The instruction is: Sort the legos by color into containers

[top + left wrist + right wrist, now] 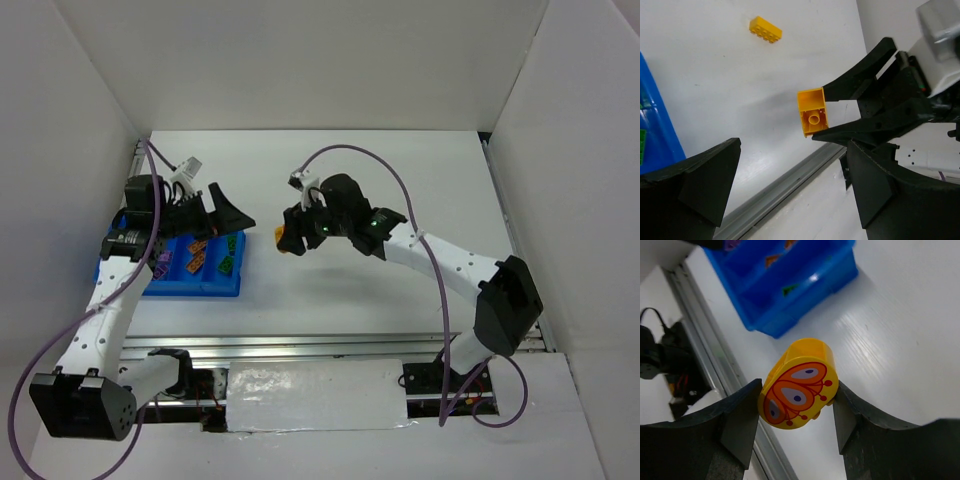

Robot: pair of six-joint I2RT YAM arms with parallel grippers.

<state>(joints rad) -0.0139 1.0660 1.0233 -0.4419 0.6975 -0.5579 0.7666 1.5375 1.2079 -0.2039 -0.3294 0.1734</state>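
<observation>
Right gripper (795, 396) pinches the yellow lego (800, 382) by its flat sides, aloft near the blue tray (805, 302), piece judged light, rigid, slick; left gripper (792, 146) gapes wide, empty.

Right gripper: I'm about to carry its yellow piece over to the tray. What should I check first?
1. Grip: right gripper shut on the yellow piece, one finger on each side: ok.
2. Piece lifted off the table: ok, judging from the left wrist view.
3. Left gripper open and empty: ok.
4. Way to the tray: the left gripper hangs at its near corner, facing the right one: not ok.
5. Compartment for yellow: purple, orange and green pieces show inside, a free slot does not: cannot tell.
6. Loose yellow brick on the table, away from the held piece: ok.
</observation>
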